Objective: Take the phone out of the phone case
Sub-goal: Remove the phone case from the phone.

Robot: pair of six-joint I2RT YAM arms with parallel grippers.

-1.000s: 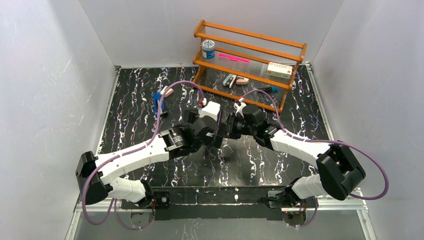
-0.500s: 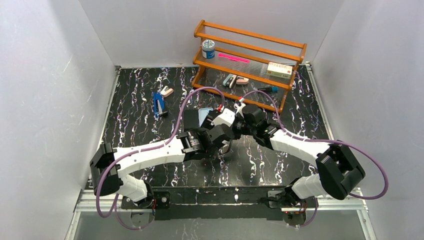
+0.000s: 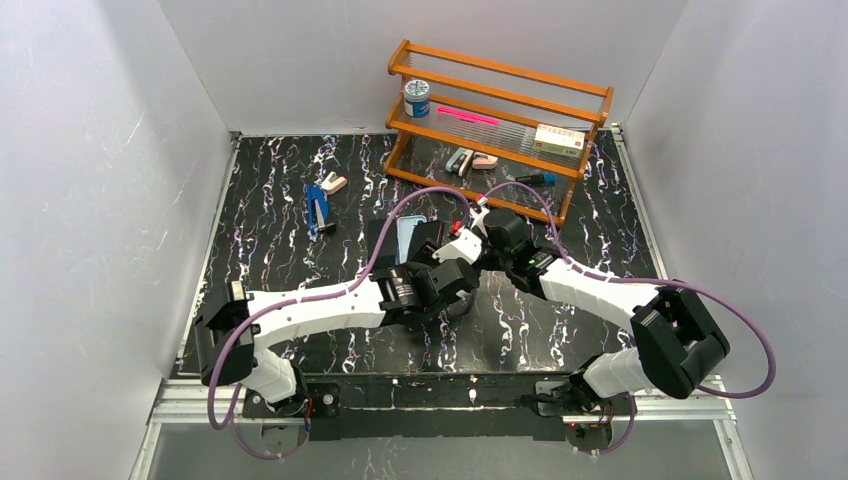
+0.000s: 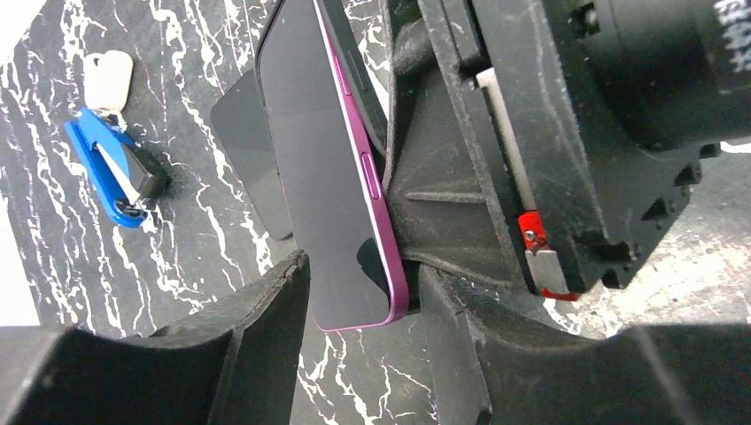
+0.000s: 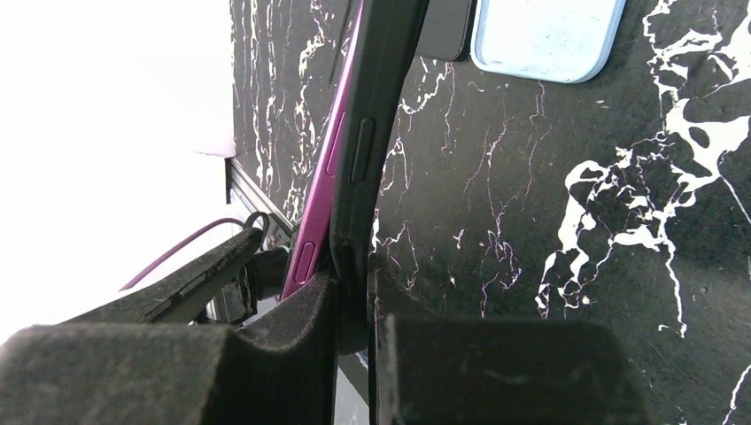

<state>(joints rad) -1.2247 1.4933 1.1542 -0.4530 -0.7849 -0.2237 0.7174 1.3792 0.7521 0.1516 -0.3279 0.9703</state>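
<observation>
One purple phone (image 4: 328, 177) pinched at its corner by the left hand (image 4: 363, 285), its black phone case (image 5: 376, 106) (seen edge-on) clamped by the right hand (image 5: 354, 312).

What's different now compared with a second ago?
The left arm swung right and drew back toward its base, left claw around the purple phone, uncovering a light blue case. The right claw kept gripping the black phone case; blue stapler and wooden rack stayed put.

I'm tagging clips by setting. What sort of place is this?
Probably a lab robot test cell: plain white panel walls box in a black marbled table, and a wooden rack at the back holds assorted small props.
</observation>
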